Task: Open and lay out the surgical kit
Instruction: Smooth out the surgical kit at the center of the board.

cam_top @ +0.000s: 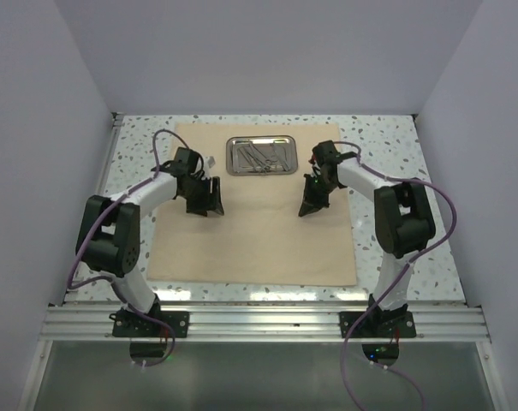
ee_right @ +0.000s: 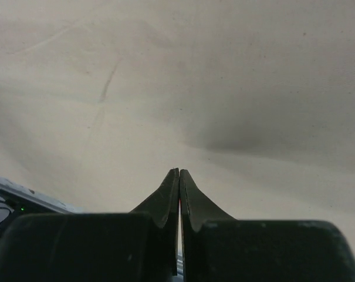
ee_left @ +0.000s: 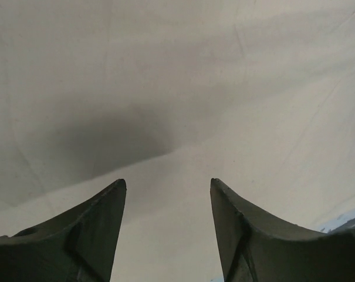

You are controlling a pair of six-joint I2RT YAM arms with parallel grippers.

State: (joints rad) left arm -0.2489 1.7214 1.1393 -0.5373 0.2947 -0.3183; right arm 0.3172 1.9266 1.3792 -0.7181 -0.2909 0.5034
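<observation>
Cloth wrap: the beige cloth wrap (cam_top: 250,244) lies opened and flat on the speckled tabletop (cam_top: 395,171), covering most of the middle.
Steel tray: the steel tray (cam_top: 230,156) sits on the far middle part of the cloth, its long axis running left to right.
Instruments: the thin silver instruments (cam_top: 260,157) lie bunched inside the tray; individual pieces are too small to tell apart.
Key relation: the tray lies beyond both pincers and between them. It is ahead and to the right of the left one, ahead and to the left of the right one. Neither arm is clearly nearer.
Left pincer: the left pincer (cam_top: 204,205) is partly open over bare cloth, with nothing between its fingers (ee_left: 107,223).
Right pincer: the right pincer (cam_top: 311,205) has its jaws pressed together, with nothing visibly caught in them.
Arm pose: both arms are bent at the elbow, forearms angled inward, wrists tipped down at the cloth.
Judged next step: reaching forward to the tray to lift the instruments out.
</observation>
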